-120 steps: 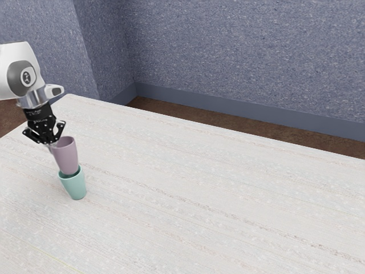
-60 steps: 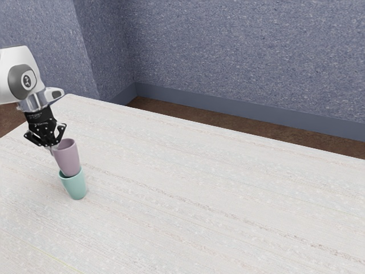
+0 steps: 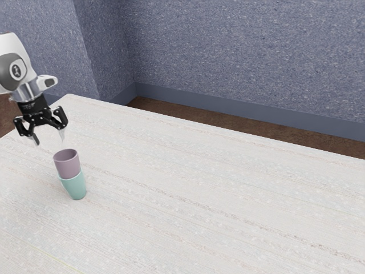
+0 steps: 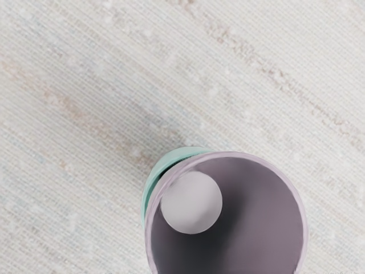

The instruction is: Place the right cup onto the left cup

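The smooth mauve cup (image 3: 68, 166), tapered toward its base, is seated in the smooth teal cup (image 3: 74, 186), with its lower part hidden inside and its upper part left standing well clear of the teal rim. Both are held upright, their mouths turned upward, and the teal cup is supported by the pale, streaked counter (image 3: 199, 188), toward the exterior view's left.

The black two-finger hand (image 3: 49, 140) is held above the stacked pair and offset toward the exterior view's left. Its fingers are spread wide, nothing is gripped between them, and a gap is seen between the fingertips and the mauve rim. The hand is carried by the white and grey robot arm (image 3: 13, 60), by which the exterior view's upper left is entered.

In the wrist view, the inside of the mauve cup is looked into from above: its round bottom is lit paler than the shaded inner wall. A narrow crescent of the teal rim is shown beyond one side of the mauve one, and streaked counter is seen around them.

Beyond the counter, a strip of brown floor (image 3: 217, 123) is bordered by a blue-grey baseboard (image 3: 228, 105), above which a speckled blue-grey wall (image 3: 239, 51) is seen.
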